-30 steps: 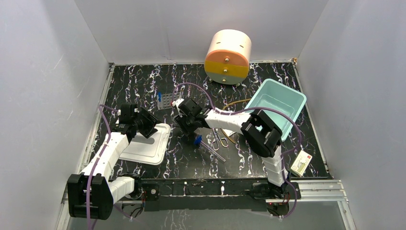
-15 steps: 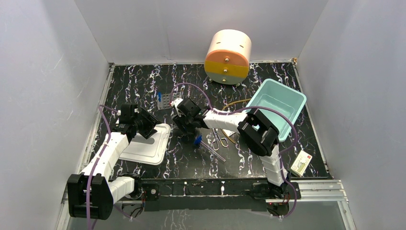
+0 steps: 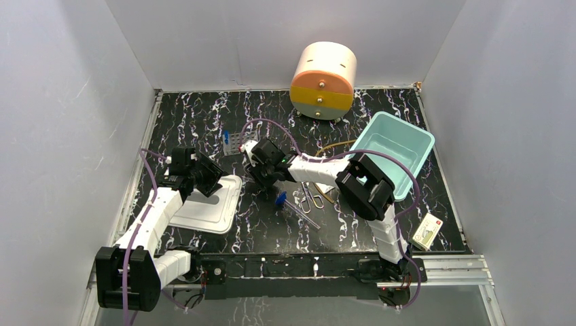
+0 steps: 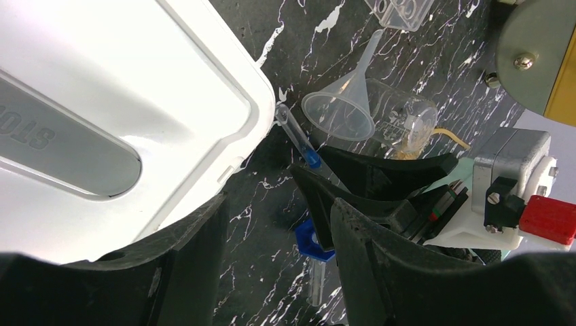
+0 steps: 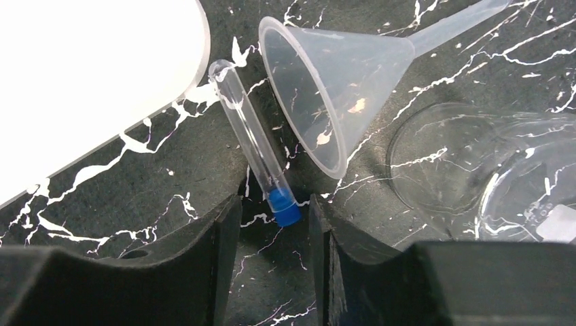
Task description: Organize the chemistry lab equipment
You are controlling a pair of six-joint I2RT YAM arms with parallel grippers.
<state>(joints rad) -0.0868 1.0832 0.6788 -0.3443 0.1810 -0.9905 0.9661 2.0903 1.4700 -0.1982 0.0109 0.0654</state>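
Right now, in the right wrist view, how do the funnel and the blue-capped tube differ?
The funnel is a wide cone narrowing to a thin stem; the tube is a slim cylinder. The tube has a blue cap; the funnel has none. Both are clear and lie on their sides.

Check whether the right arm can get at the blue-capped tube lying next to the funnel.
Probably yes: the right hand is open, fingers straddling the blue-capped tube at its cap, nothing between; the funnel lies close beside.
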